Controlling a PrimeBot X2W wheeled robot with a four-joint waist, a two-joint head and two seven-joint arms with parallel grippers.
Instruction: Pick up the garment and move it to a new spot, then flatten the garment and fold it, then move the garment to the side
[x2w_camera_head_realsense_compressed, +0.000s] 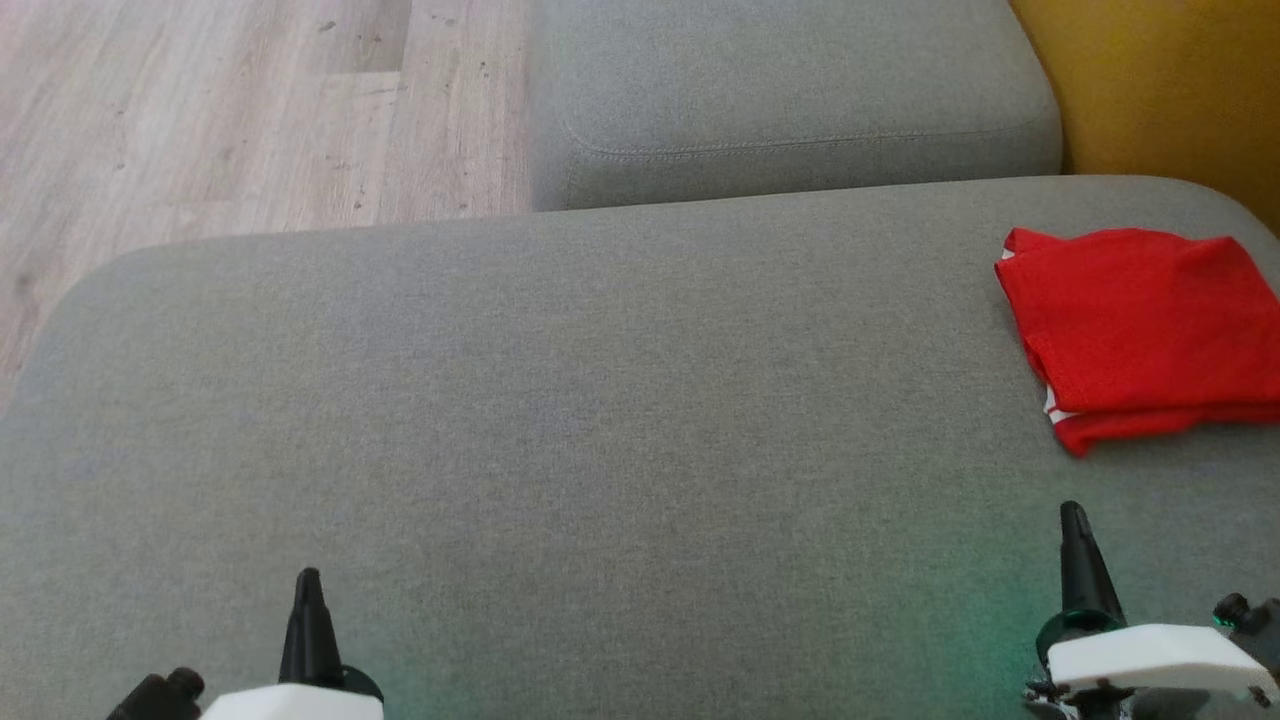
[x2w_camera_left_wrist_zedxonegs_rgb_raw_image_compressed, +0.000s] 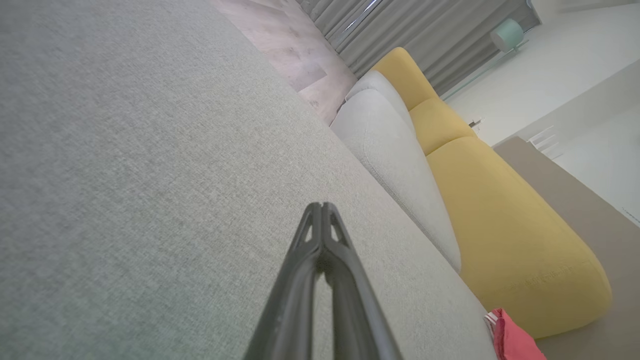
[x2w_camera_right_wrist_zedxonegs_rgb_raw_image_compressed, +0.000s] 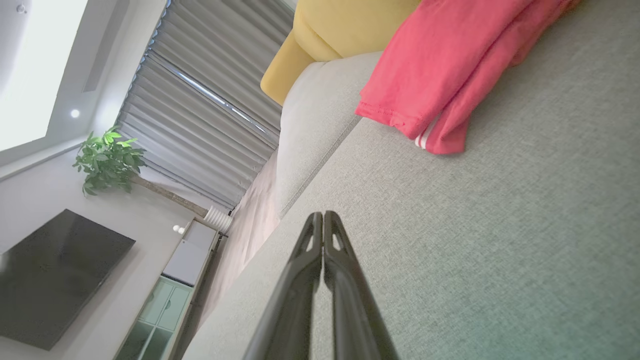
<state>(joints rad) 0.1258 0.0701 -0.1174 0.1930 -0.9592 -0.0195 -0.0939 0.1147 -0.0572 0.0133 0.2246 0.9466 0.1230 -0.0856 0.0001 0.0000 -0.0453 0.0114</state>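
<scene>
Apparently the last step is done: the red garment (x2w_camera_head_realsense_compressed: 1140, 330) lies folded at the far right of the grey sofa cushion (x2w_camera_head_realsense_compressed: 600, 400), though its right edge is cut off in the head view. The left pincer (x2w_camera_head_realsense_compressed: 308, 578) and right pincer (x2w_camera_head_realsense_compressed: 1073, 512) are closed tight, holding nothing, clear of the cloth. By my judgement, the 2 arms need only draw back.
</scene>
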